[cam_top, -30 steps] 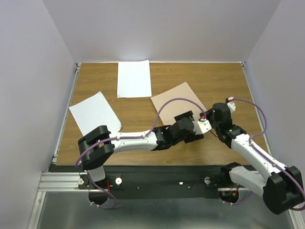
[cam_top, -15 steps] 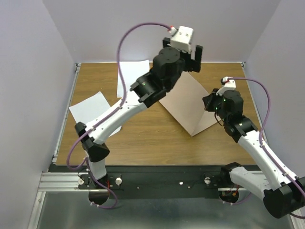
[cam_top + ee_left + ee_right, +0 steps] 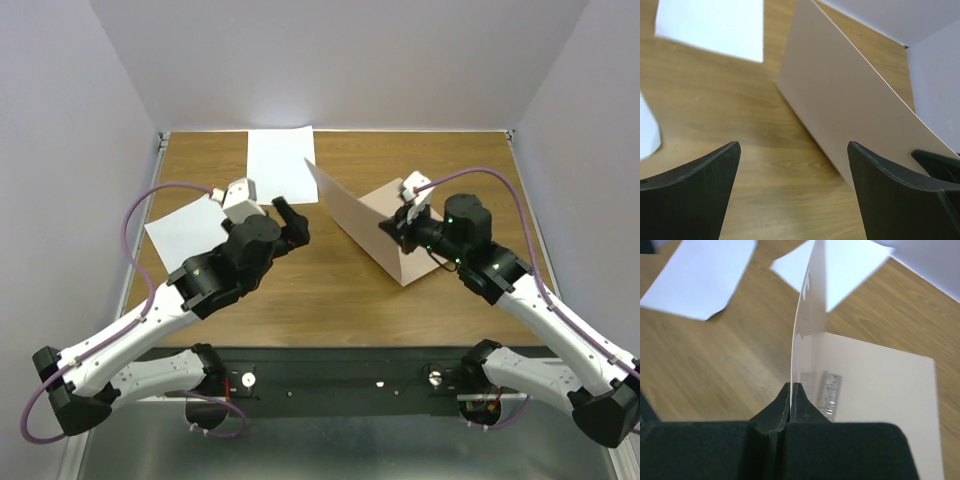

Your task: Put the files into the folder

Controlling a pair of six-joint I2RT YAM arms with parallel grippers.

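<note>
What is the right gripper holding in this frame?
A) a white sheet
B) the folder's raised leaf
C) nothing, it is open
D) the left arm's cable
B: the right gripper is shut on the upright leaf of the folder, seen edge-on between its fingers.

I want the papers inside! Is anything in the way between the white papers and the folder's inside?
Yes. The raised cover, pinched by the right gripper, stands like a wall between the flat leaf and the far sheet and left sheet.

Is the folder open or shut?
Open: the right gripper pinches one leaf of the folder upright; the other lies flat on the table.
</note>
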